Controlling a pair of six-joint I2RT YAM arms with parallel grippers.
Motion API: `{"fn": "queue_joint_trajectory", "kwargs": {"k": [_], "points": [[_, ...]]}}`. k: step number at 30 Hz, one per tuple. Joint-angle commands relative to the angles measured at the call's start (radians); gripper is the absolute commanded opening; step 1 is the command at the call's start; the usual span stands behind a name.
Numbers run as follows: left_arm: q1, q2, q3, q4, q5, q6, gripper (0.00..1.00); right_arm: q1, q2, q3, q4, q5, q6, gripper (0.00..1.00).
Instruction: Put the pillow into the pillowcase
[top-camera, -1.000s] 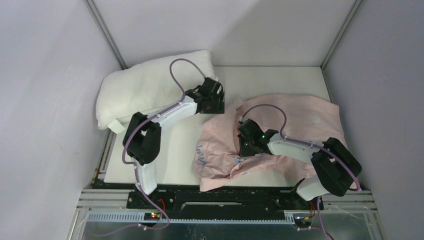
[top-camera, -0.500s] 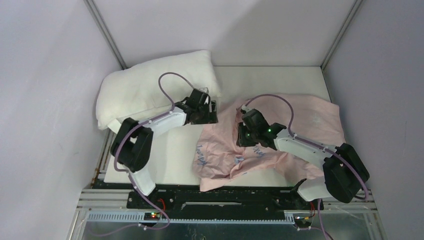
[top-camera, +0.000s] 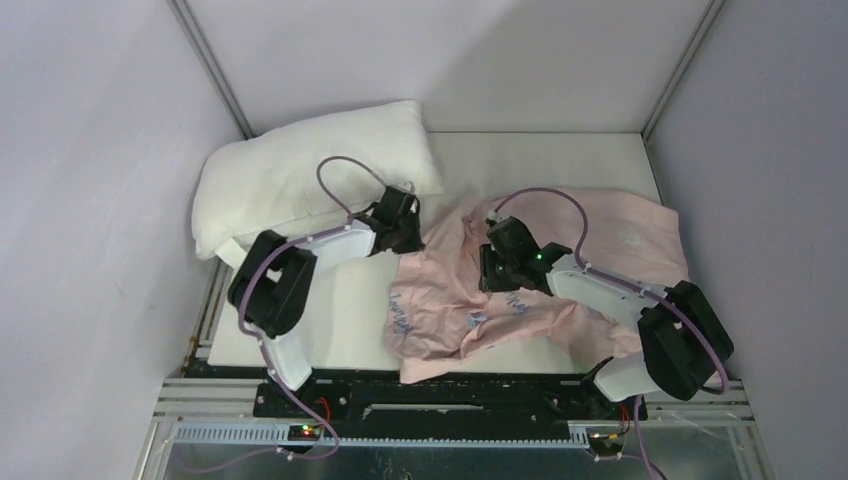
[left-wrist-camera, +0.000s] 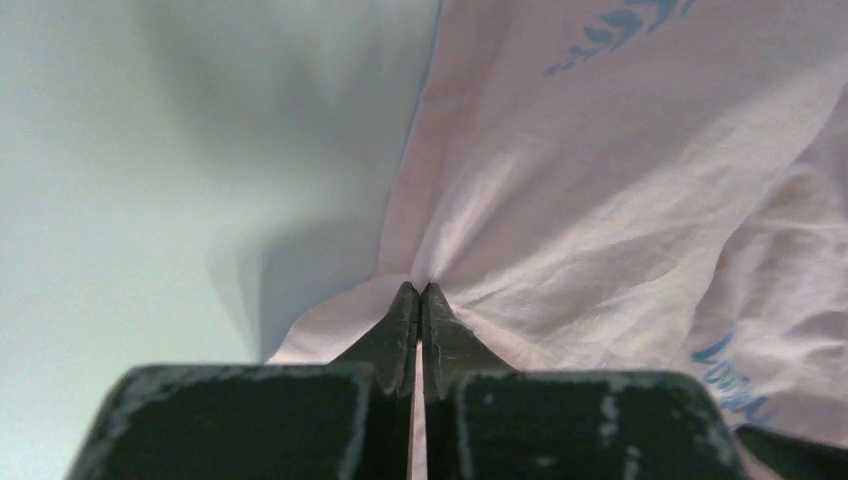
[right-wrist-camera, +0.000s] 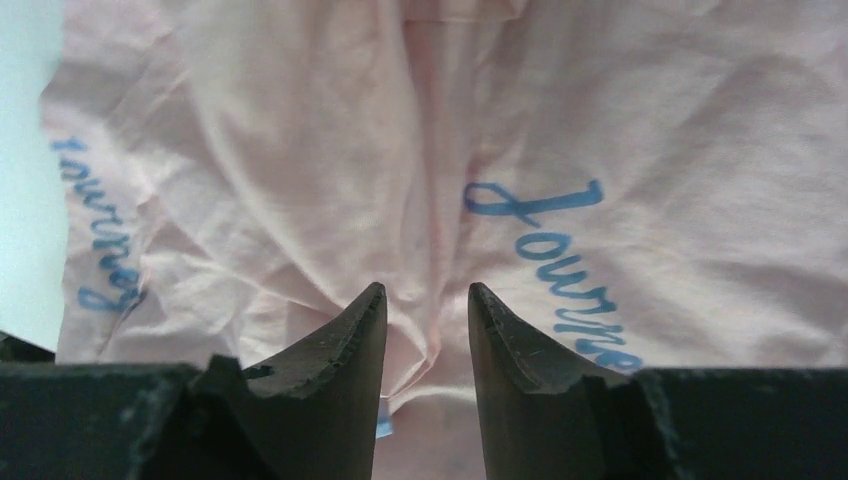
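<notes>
Pillowcase (top-camera: 620, 230) edge pinched in left tool (left-wrist-camera: 419, 292), right tool (right-wrist-camera: 427, 300) spread above; pillow (top-camera: 290, 170) behind.

The left hand (left-wrist-camera: 419, 292) now pinches the pillowcase (left-wrist-camera: 600, 180) at its left edge; the right hand (right-wrist-camera: 427, 295), over its middle, has spread.

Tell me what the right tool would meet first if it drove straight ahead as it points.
Likely the pillowcase: pink fabric fills the wrist view just beyond the right tool, whose tips stand apart; depth unclear.
</notes>
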Motion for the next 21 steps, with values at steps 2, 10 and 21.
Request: {"fn": "queue_joint_trajectory", "kwargs": {"k": [2, 10, 21], "points": [[0.090, -0.224, -0.094, -0.198, -0.287, -0.035, 0.00, -0.051, 0.022, 0.028, 0.040, 0.005, -0.042, 0.41], [0.193, -0.252, 0.022, -0.324, -0.313, 0.037, 0.32, -0.066, 0.088, 0.062, 0.083, -0.037, -0.053, 0.46], [-0.029, -0.344, 0.032, -0.349, -0.200, 0.029, 0.66, -0.006, 0.194, 0.203, 0.093, -0.050, -0.038, 0.52]]}}
